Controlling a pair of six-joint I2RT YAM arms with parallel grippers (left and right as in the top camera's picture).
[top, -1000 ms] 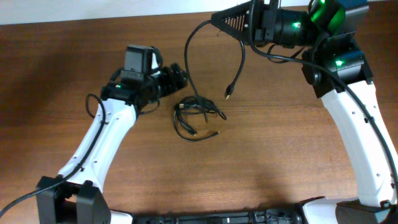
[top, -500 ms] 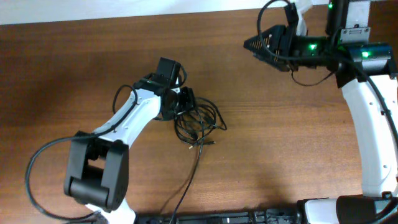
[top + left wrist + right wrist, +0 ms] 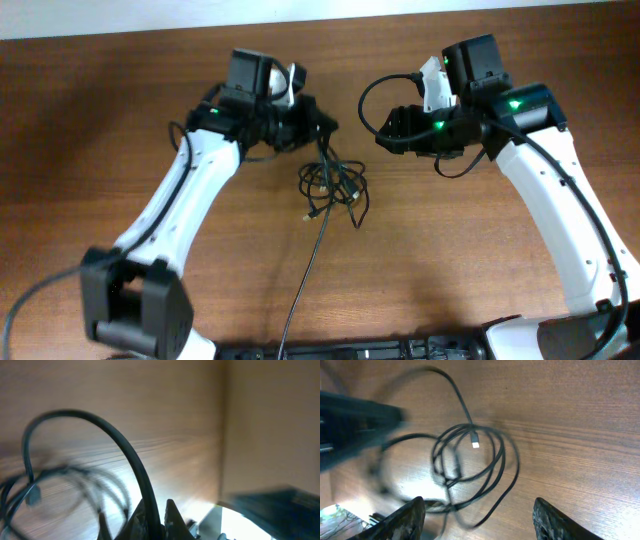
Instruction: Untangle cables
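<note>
Overhead view: I see the cables lying as a loose tangle of black loops on the wooden counter, about midway between my two arms. One strand rises from the tangle up to the left tool, which sits just above and to the left of the loops. Another long strand runs from the tangle straight down toward the near edge of the counter.

Left wrist view: the left tool is narrowed onto a single black strand, which arches up and over to the left; the rest of the tangle appears blurred behind it at lower left.

Right wrist view: the right tool stands wide, its two fingers far apart at the bottom corners, holding nothing. The coiled cables lie on the counter beyond them, with a small pale plug end inside the loops. The dark blurred body of the left arm enters from the left.
</note>
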